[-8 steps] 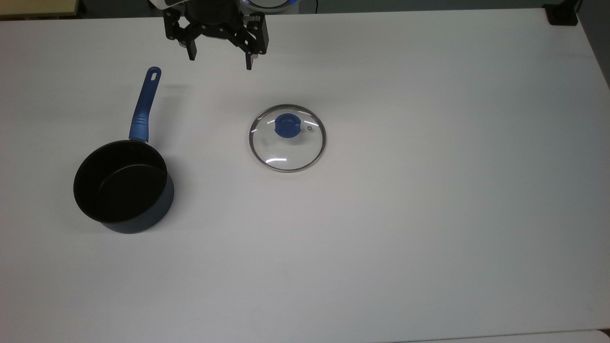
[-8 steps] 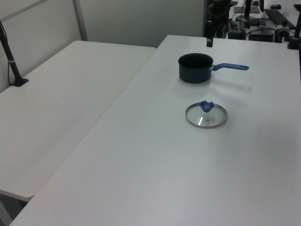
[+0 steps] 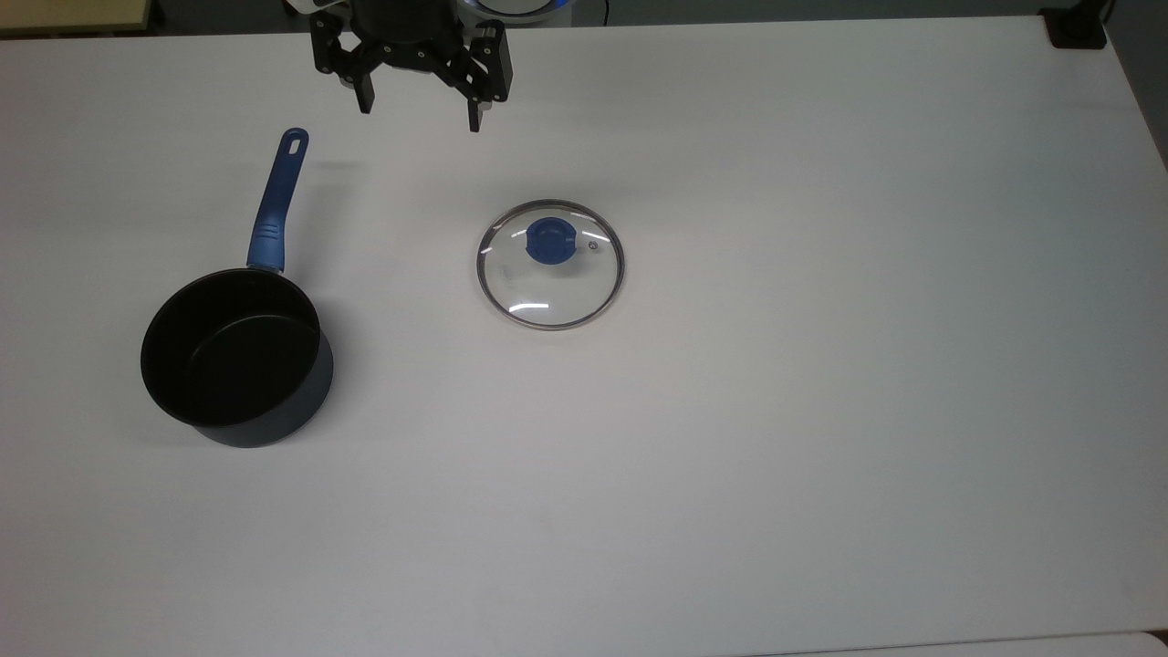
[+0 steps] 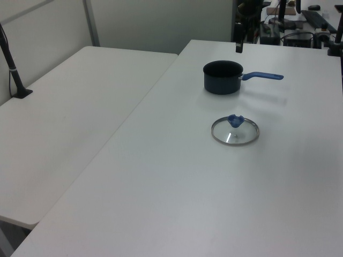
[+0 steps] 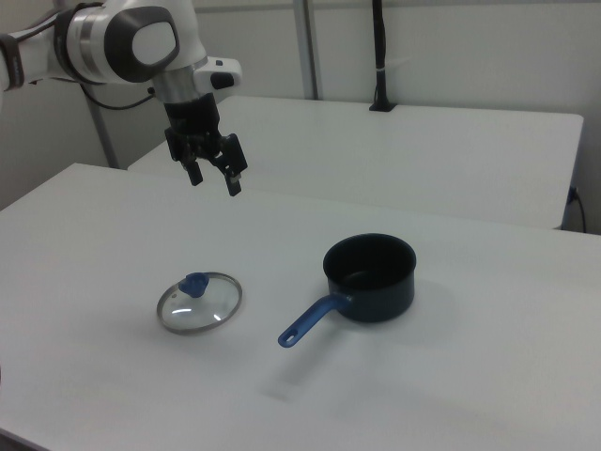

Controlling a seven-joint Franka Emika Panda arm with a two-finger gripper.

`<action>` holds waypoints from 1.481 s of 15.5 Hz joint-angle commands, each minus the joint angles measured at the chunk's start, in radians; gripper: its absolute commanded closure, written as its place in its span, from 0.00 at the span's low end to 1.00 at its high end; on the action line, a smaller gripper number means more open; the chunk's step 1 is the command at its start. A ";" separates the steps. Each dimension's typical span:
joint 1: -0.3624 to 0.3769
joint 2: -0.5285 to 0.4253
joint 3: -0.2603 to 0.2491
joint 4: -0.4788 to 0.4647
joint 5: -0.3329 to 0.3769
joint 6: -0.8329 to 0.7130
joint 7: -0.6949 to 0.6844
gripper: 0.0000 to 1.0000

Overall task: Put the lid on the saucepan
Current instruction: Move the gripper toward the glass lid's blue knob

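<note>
While claw (image 3: 417, 109) hangs spread and empty above tabletop (image 3: 821, 411), lid (image 3: 550, 264) lies flat, well apart from saucepan (image 3: 235, 360). My worry: small blue knob (image 3: 550, 240) invites off-centre pinch, glass tilting, slipping, clipping pan rim.

The lid (image 3: 550, 278) is clear glossy glass with a thin shiny metal rim and a blue plastic-looking knob (image 3: 550, 239); the saucepan (image 3: 235, 358) is matt black inside, with a smooth blue handle (image 3: 276, 205). The table (image 3: 821, 411) is smooth matt white, the gripper (image 3: 420, 114) matt black
</note>
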 commanded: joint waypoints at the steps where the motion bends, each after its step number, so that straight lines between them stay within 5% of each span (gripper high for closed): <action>1: 0.005 -0.008 -0.006 0.010 0.013 -0.033 0.011 0.00; 13: 0.040 -0.032 0.012 -0.094 0.004 -0.011 -0.071 0.00; 23: 0.158 0.006 0.012 -0.350 -0.001 0.308 -0.099 0.00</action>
